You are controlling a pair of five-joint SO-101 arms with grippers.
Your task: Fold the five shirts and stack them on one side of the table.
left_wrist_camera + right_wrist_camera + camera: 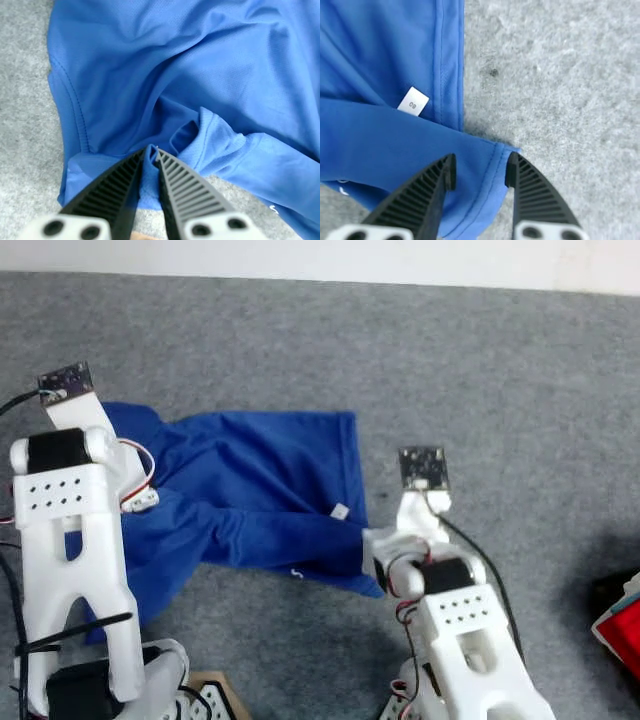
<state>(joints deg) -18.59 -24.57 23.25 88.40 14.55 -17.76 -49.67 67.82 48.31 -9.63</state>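
Left claw [151,150]: clenched on a small fold of the blue shirt [260,480], with cloth pinched between the ribbed fingers [117,187]. The grip sits close to a curved seam near the shirt's edge. Fabric bunches in soft ridges just past the tips.

Right claw [481,167]: released, jaws spread. A hemmed corner of the shirt lies between the two fingers [432,192]. Cannot tell whether they touch the cloth. A white tag [413,101] sits just beyond the tips, beside the side hem.

From the high view, the shirt lies rumpled and partly spread on the grey surface [500,370], between the two arms. The left arm reaches over its left part, and the right arm stands at its near right corner. A band of cloth is folded across the near edge, and the flatter body lies farther out.

A red object [622,628] sits at the right edge, well apart from the shirt.
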